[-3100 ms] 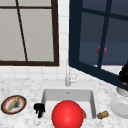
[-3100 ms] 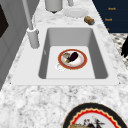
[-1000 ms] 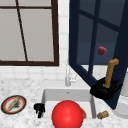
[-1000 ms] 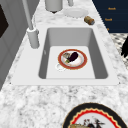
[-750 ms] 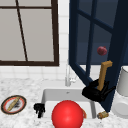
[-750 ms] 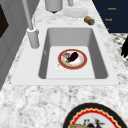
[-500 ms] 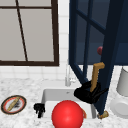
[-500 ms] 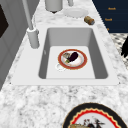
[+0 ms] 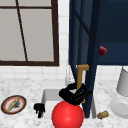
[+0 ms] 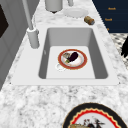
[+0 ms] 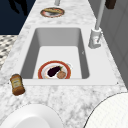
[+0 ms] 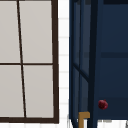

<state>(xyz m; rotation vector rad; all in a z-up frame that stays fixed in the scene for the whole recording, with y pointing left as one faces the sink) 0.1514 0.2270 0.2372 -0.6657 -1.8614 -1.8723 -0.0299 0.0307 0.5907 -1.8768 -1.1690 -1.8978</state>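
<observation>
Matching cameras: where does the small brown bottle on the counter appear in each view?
Front view: brown bottle low right, right of the sink.
Left side view: top right, beyond the sink's far corner.
Right side view: low left, at the sink's near corner.
Shared landmark: the sink.

The right robot hand (image 9: 72, 94), on the brass handle (image 9: 81, 80), has drawn the blue cabinet door (image 9: 90, 62) steadily toward nine o'clock, from the frame's right edge to above the sink (image 9: 48, 96).

No legible text on anything.
</observation>
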